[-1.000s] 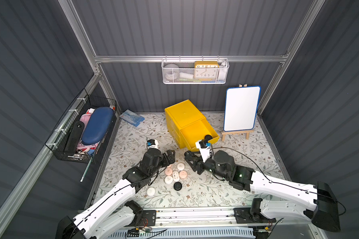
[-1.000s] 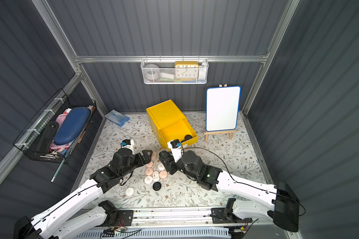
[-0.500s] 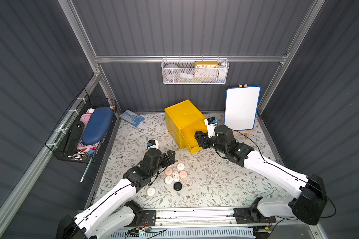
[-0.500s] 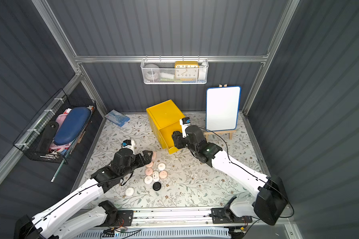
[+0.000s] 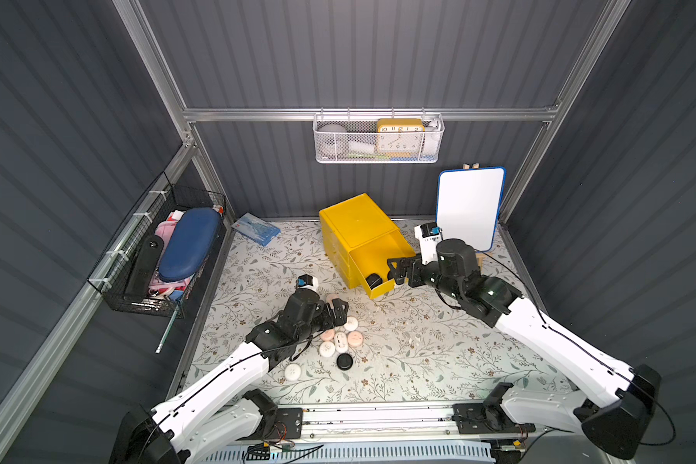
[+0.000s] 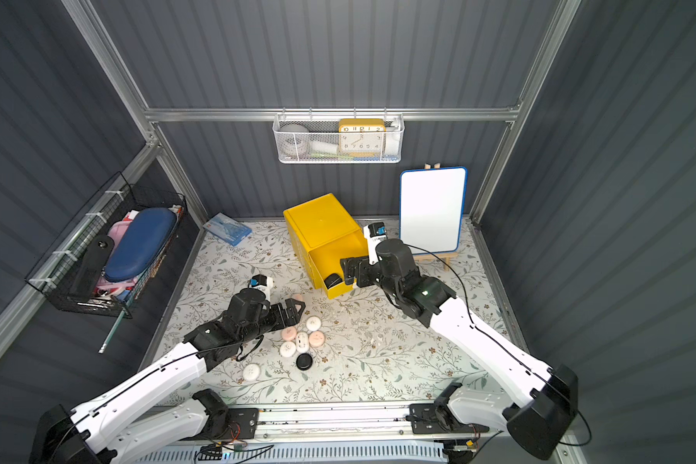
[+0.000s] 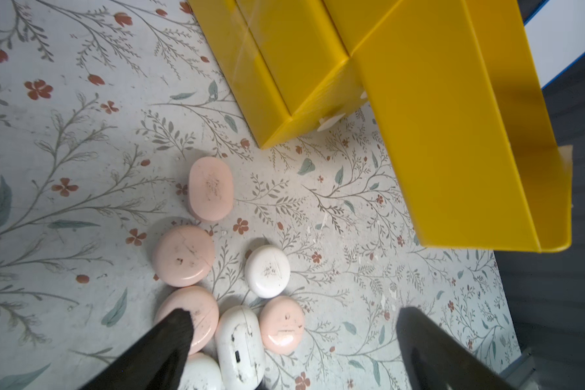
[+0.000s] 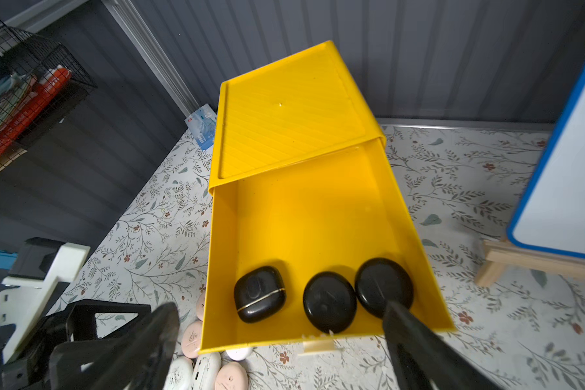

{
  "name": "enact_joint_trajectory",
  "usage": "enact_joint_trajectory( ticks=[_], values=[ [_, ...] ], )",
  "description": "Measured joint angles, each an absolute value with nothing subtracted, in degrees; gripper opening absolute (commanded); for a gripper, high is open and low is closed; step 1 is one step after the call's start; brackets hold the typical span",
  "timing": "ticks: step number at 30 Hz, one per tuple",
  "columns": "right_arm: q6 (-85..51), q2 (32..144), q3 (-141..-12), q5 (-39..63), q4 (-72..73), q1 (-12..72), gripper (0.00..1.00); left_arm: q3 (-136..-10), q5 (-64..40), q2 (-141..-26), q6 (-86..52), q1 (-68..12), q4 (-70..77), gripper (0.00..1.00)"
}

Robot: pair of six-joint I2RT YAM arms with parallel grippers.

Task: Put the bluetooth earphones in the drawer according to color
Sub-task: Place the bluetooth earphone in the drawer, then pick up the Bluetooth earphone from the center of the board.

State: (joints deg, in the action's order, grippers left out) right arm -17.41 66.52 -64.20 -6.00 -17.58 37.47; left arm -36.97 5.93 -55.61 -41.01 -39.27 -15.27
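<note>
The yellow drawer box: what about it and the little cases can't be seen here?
- Two lower drawers: shut fronts hide any contents, in every view.
- Black cases in the drawer: both top views show only one clearly; the right hand hides the others.
- White case: left wrist view, cut off by the picture's edge.

Both top views look down from high at the front over the whole table [image 5: 438,353]. The left wrist camera hovers close over loose earphone cases [image 7: 183,256]. The right wrist camera looks closely into the open yellow drawer [image 8: 318,219], which every view shows.
</note>
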Motion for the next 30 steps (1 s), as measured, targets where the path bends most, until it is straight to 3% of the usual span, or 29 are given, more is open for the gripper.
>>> enact_joint_trajectory(
  ticks=[14, 30],
  values=[
    [-26.2, 50.9, -48.9, -12.8, -22.9, 37.2, 0.99, -33.1, 0.7, -54.5, -43.6, -43.6, -21.4, 0.99],
    [-28.6, 47.2, -43.5, -17.7, -23.2, 37.2, 0.99, -33.9, 1.8, -67.9, -52.5, -56.8, -27.6, 0.81]
  ],
)
